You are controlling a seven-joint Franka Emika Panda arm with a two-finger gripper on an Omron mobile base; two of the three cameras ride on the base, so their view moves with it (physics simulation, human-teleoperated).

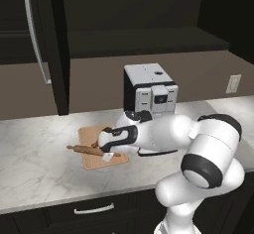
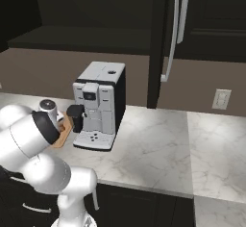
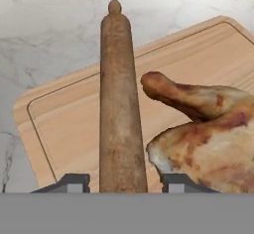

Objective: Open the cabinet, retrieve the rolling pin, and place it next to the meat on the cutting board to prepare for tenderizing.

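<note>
- While the pin lies on the board beside the meat, the end effector straddles it, jaws slightly parted.
- Whether it grips is unclear; widening fully before lifting straight avoids rolling it.

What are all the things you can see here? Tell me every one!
rolling pin: one, brown wood, lying across the cutting board beside the meat, its far end out over the counter
meat: one, golden-brown, on the board
cutting board: one, light tan, on the counter
coffee machine: one, silver and black, on the counter to the right of the board
counter: one, white marble
cabinet: one, black-brown, door swung open, long silver handle
drawers: more than one, dark, curved silver handles, under the counter
wall outlet: one, white, on the brown wall
hand: one, dark fingertips either side of the rolling pin, low over the board
</note>
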